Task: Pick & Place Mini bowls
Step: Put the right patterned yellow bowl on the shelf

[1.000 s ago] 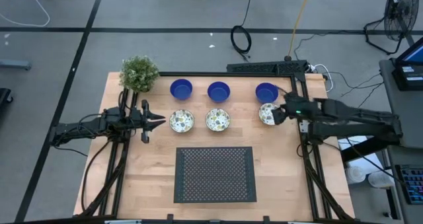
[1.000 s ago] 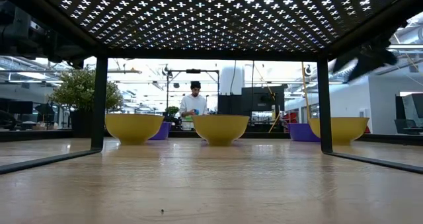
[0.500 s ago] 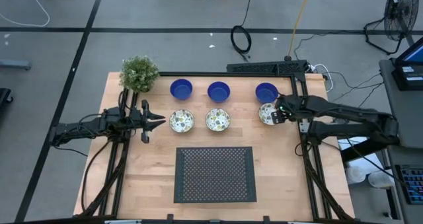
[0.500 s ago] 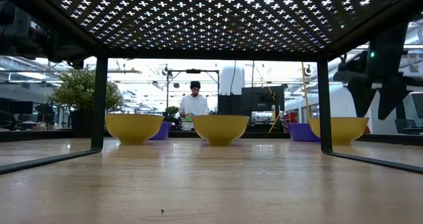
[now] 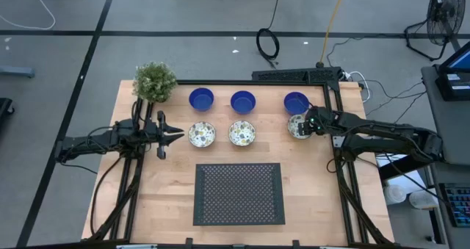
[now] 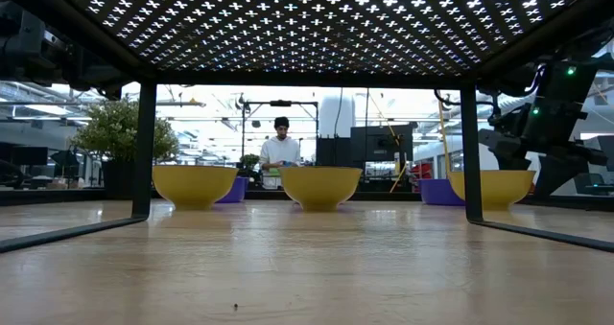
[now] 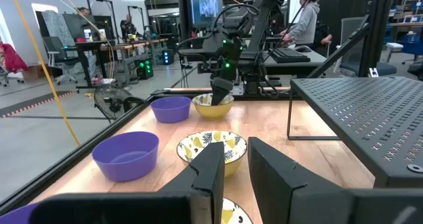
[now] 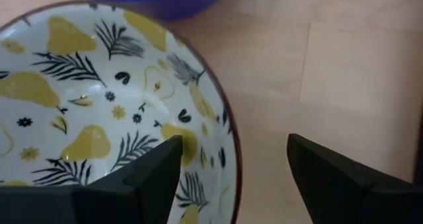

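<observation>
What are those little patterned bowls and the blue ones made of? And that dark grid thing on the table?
The patterned bowl looks like glazed ceramic: a smooth, glossy white inside printed with yellow pears and dark leaves, with a thin dark rim. The blue bowl has a plain, softly shiny surface, which could be glazed ceramic or plastic. The perforated rack looks like dark painted metal, punched with regular holes. The tabletop shows wood grain.

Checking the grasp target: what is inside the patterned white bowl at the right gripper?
The patterned white bowl shows only its painted pears and leaves; the right gripper, open, straddles its rim. The bowl's near part is out of view.
</observation>
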Controlling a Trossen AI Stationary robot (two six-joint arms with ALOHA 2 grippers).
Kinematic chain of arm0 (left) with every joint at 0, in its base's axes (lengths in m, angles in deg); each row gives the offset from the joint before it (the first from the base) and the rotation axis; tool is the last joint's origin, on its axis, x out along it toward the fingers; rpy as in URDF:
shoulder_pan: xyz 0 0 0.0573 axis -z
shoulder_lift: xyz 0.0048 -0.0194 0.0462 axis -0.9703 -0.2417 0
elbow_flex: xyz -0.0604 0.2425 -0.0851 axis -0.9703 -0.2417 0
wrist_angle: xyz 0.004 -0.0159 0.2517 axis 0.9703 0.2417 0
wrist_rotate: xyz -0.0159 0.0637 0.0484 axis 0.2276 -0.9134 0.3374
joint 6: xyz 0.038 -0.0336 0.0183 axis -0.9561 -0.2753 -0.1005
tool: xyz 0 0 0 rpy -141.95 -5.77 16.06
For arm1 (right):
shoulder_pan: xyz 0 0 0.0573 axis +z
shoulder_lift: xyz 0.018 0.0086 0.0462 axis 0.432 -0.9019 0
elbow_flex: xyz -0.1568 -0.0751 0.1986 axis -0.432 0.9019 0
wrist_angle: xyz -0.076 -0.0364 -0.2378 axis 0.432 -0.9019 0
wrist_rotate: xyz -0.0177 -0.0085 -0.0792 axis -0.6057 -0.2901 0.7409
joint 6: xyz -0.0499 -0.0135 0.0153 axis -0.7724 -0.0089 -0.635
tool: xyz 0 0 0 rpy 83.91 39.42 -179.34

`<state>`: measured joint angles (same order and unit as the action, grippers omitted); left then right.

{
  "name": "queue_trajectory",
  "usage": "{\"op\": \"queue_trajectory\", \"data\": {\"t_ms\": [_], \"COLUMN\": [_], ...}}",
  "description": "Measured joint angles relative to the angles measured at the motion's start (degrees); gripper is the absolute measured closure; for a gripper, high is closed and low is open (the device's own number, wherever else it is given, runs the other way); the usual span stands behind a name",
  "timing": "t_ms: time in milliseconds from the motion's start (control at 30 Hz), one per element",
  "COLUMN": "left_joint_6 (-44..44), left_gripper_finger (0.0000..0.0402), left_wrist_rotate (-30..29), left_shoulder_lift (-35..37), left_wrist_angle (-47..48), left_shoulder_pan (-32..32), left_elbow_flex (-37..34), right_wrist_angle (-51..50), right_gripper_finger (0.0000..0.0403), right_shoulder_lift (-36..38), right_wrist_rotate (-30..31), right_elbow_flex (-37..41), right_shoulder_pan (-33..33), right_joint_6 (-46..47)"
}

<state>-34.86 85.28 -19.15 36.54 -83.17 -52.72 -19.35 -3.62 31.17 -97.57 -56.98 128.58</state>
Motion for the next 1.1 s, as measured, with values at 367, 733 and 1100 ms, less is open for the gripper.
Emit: {"op": "queue_trajectory", "data": {"t_ms": [367, 733, 1100], "left_joint_6": [0.0, 0.0, 0.0], "left_gripper_finger": [0.0328, 0.0328, 0.0328], "left_wrist_rotate": [0.02, 0.01, 0.01], "left_shoulder_lift": [0.0, -0.01, -0.01], "left_wrist_angle": [0.0, 0.0, 0.0], "left_shoulder_pan": [0.0, 0.0, 0.01], "left_elbow_flex": [0.0, 0.0, 0.0], "right_wrist_angle": [-0.94, -2.36, -1.07], "right_gripper_finger": [0.014, 0.014, 0.0157], "right_shoulder_lift": [0.02, 0.02, 0.02], "right_wrist_rotate": [-4.03, -4.77, -2.99], "right_elbow_flex": [-3.34, -3.78, -3.85], "right_shoulder_pan": [-5.72, -7.25, -7.53], "right_joint_6": [-7.84, -11.47, -12.53]}}
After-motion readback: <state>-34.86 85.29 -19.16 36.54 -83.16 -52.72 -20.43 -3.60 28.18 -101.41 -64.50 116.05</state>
